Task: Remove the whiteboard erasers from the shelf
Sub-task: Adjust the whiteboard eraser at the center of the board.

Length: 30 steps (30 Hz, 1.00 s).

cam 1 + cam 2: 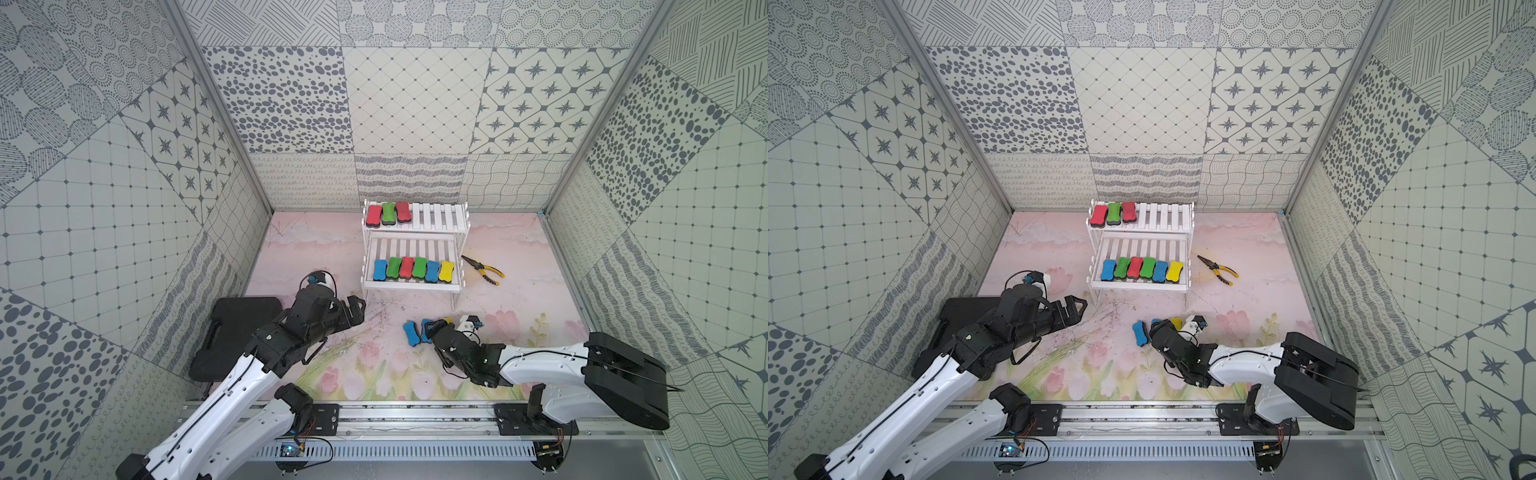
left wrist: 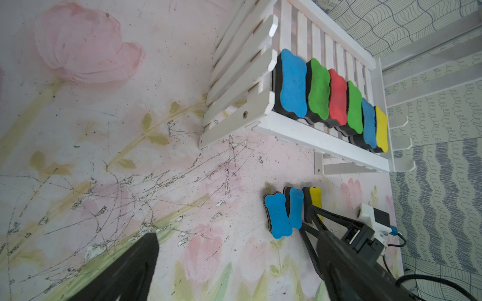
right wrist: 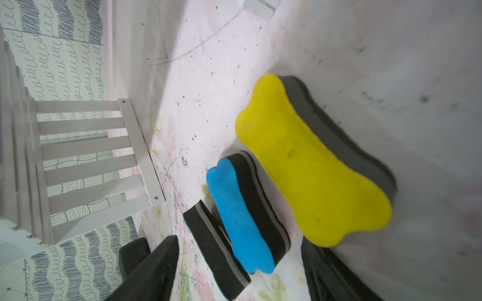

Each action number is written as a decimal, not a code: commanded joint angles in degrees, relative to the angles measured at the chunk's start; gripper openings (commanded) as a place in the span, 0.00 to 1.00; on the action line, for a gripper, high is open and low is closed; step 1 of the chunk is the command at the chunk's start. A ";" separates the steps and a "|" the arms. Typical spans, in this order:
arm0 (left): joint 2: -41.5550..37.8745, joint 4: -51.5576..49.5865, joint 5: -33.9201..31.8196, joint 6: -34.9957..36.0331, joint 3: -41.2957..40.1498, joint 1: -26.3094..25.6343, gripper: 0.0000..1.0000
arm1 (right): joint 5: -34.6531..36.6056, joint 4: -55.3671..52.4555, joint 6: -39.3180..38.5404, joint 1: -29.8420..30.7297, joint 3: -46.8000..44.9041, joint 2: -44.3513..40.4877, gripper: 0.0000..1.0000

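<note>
Three whiteboard erasers lie on the mat [image 1: 374, 365] in front of the shelf [image 1: 440, 218]. In both top views my right gripper [image 1: 434, 326] hangs low over them, and only the first blue eraser [image 1: 411, 333] is plain. The yellow eraser [image 1: 1177, 322] peeks out as a sliver. Nine more sit on the shelf: three on the upper tier, six on the lower.

My left gripper [image 1: 356, 311] hovers by the shelf's near left leg, jaws wide and empty.

On the left wrist view, both fingers show, one on each side at the bottom.

On the right wrist view, blurred fingers are spread wide with a blue one [image 3: 240, 219] on edge between them. The yellow leans beside it, and I can't tell if they touch.
</note>
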 commanded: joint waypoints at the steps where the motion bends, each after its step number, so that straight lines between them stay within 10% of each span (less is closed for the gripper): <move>1: -0.32 -0.84 0.82 0.58 0.68 0.02 1.00 | -2.22 -8.19 -12.88 -0.20 4.73 -4.42 0.77; 13: -1.72 -1.44 0.93 1.00 1.44 0.00 1.00 | -12.59 -22.20 -54.56 -0.55 19.18 -2.22 0.63; 30: -1.31 -2.50 -0.07 1.46 2.26 0.17 1.00 | -13.67 -26.22 -62.11 -2.05 29.13 15.21 0.61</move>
